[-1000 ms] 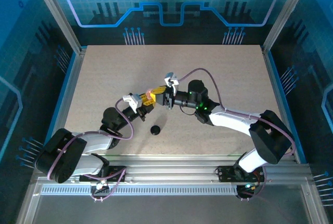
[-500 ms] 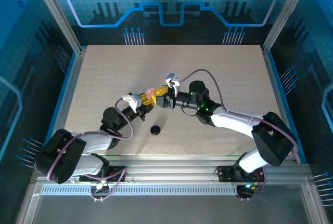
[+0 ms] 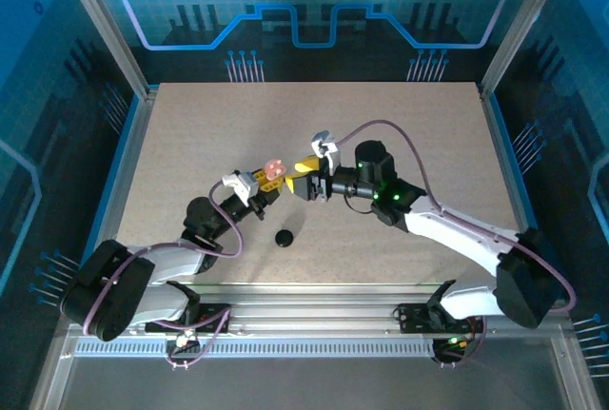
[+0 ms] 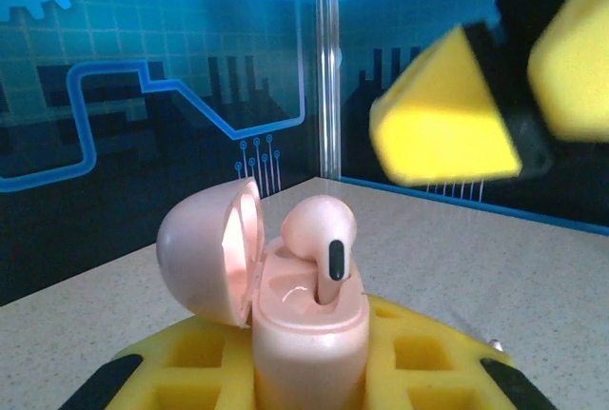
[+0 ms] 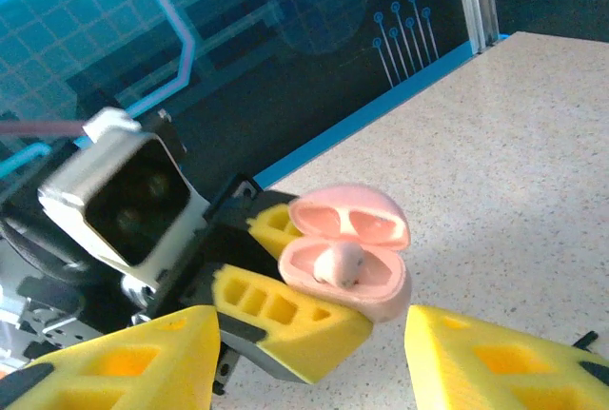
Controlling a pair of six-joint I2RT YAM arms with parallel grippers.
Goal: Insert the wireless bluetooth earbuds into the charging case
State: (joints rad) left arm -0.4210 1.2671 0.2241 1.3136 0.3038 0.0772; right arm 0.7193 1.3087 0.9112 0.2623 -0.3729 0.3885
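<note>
The pink charging case (image 4: 309, 334) stands upright with its lid (image 4: 205, 248) hinged open to the left, and my left gripper (image 4: 309, 377) is shut on its body. One pink earbud (image 4: 319, 239) stands in the right socket, stem down and head above the rim. The socket beside it looks bare. From above, the case (image 3: 274, 170) is at mid-table in the left gripper (image 3: 268, 182). My right gripper (image 3: 303, 180) hovers just right of it, open and holding nothing. In the right wrist view the earbud (image 5: 338, 265) rests in the case (image 5: 376, 291) beyond the right gripper (image 5: 314, 372).
A small black round object (image 3: 284, 237) lies on the table in front of both grippers. The beige tabletop (image 3: 400, 125) is bounded by metal frame rails and blue walls. The left wrist camera block (image 5: 128, 196) sits close behind the case.
My right gripper has opened and drawn back to the right, leaving the earbud standing in the case. The left gripper with the case stayed in place.
</note>
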